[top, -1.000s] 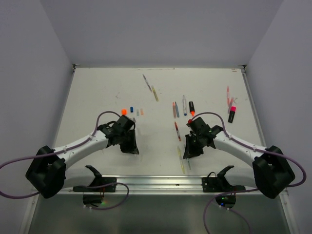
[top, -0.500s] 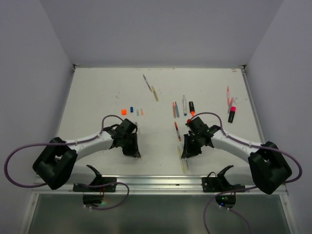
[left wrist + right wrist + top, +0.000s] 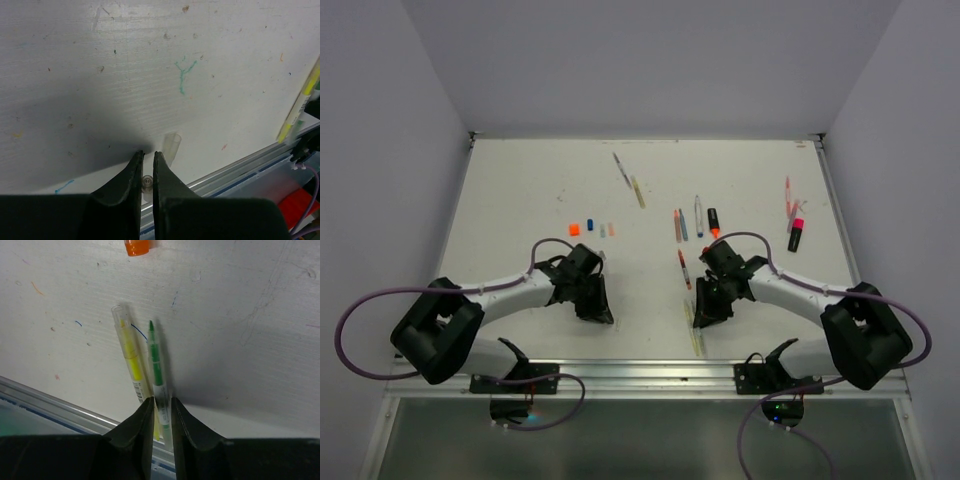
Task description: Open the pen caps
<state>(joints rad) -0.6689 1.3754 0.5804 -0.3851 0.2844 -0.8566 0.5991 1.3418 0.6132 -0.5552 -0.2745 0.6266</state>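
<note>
My left gripper point(image 3: 144, 155) is low over the near edge of the table, nearly shut but holding nothing; a clear pen cap point(image 3: 145, 183) shows through the gap between its fingers. A clear tube-shaped cap point(image 3: 171, 146) lies just past the right fingertip; I cannot tell whether it is the same piece. My right gripper point(image 3: 161, 401) is open, its jaws narrowly apart around an uncapped green pen point(image 3: 156, 360) lying flat. Beside that pen lies a yellow pen point(image 3: 129, 357) with a clear cap on. In the top view the left gripper point(image 3: 601, 313) and right gripper point(image 3: 704, 318) both sit near the front rail.
Loose caps, orange point(image 3: 574, 229) and blue point(image 3: 590, 224), lie behind the left arm. Several pens point(image 3: 681, 225) and a black highlighter point(image 3: 713, 221) lie mid-table, and a pink highlighter point(image 3: 796, 232) lies far right. The metal front rail point(image 3: 640, 368) is close. An orange piece point(image 3: 136, 247) lies beyond the green pen.
The left gripper has come lower. The right jaws have spread off the green pen. The left jaws have eased slightly.
</note>
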